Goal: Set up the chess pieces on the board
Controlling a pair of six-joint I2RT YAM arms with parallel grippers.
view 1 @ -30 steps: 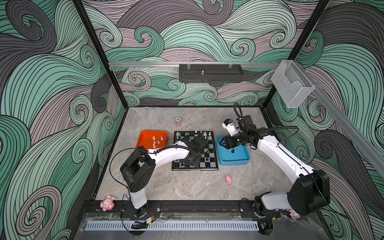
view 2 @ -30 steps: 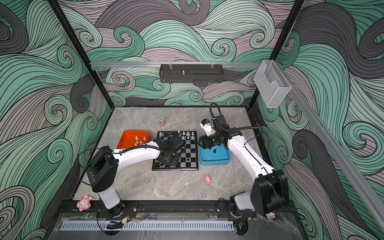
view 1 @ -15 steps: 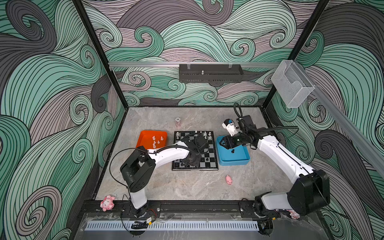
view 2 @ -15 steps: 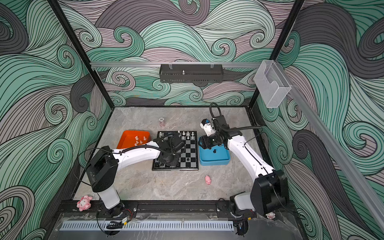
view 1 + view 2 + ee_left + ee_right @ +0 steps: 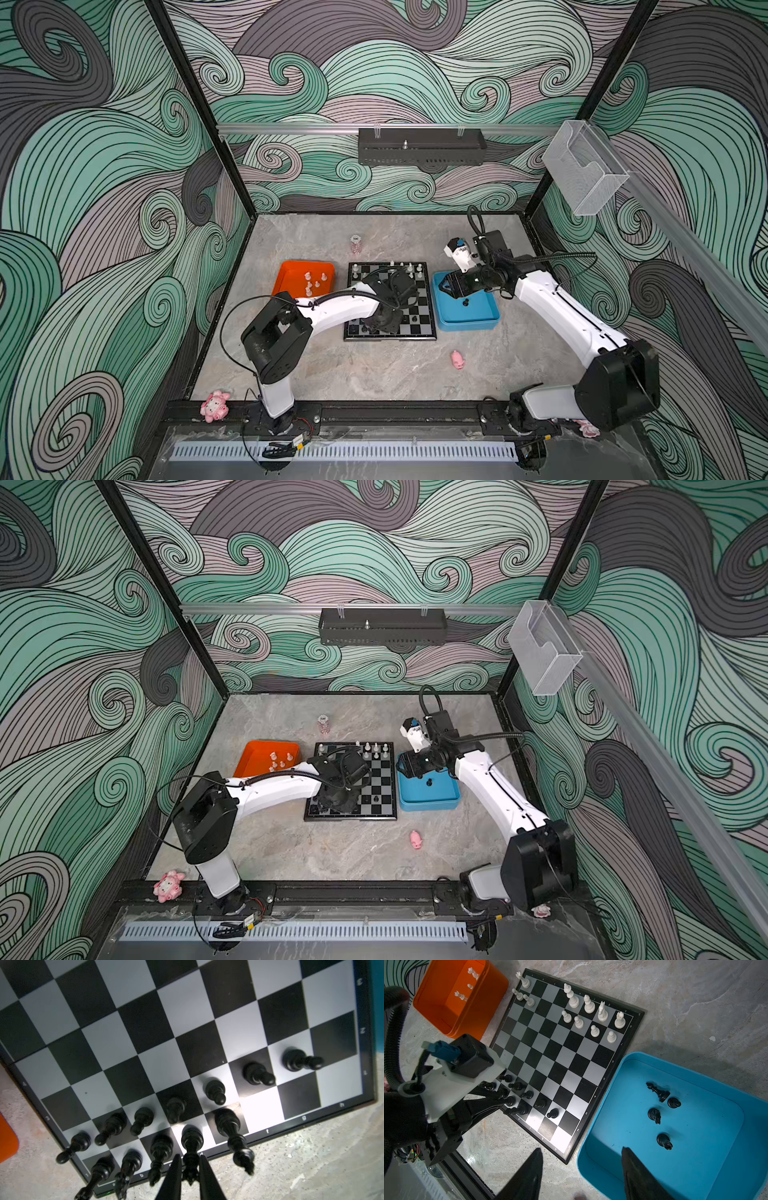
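Chess pieces (image 5: pixel 175 1105) are mostly set. On the board (image 5: pixel 562 1068) I count twelve black ones along its near edge, two ranks deep, and eleven white ones (image 5: pixel 588 1005) along its far edge. Four black pieces (image 5: pixel 654 1114) are left in the blue tray (image 5: pixel 726 1167), just beside the board's right edge. About five white stragglers (image 5: pixel 309 284) wait in the orange tray (image 5: pixel 291 274) by the board's far left corner.

My left jaws straddle the head of a tall black piece (image 5: pixel 191 1138) standing on the board's near rank. I cannot tell whether they pinch it or stand just clear. My right jaws gape wide and empty above the blue tray's wall nearest the board.

Room is tight on that near rank, with neighbours close on both sides, so I judge straight up the only clean exit. The board's middle ranks and its near right corner squares stand bare.
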